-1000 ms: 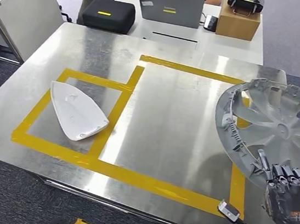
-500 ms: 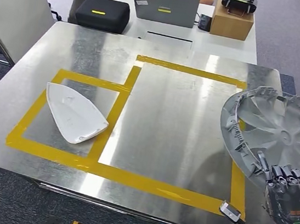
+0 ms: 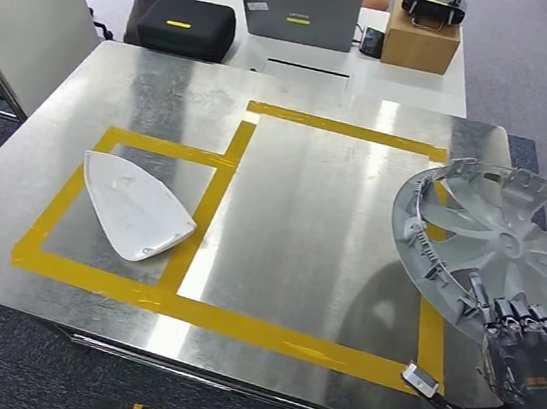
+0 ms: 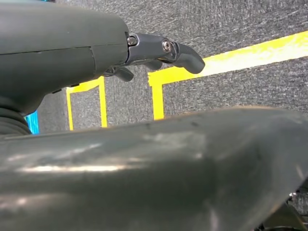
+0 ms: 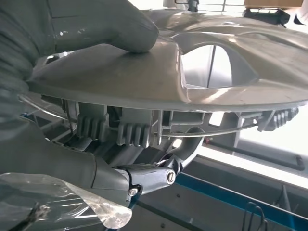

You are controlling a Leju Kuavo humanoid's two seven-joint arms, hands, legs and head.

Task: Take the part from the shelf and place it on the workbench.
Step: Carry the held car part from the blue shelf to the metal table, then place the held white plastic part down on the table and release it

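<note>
Right hand (image 3: 523, 353) gripped the near rim of the grey wheel cover (image 3: 502, 240), thumb on one face and fingers under the ribbed edge, holding it tilted above the right end of the steel workbench (image 3: 302, 77) by the yellow tape outline (image 3: 225, 319). Left hand (image 4: 165, 50) hung over the floor, fingers apart, holding nothing. Judged best practice: level the cover, carry it left into the large taped box, well right of the white shell (image 3: 133, 206), and release only once it rests flat.

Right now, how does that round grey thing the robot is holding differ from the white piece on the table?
The wheel cover is grey, round and spoked; the white part is smooth and pointed. The wheel cover is gripped by the right hand, tilted above the workbench; the white part lies flat there.
</note>
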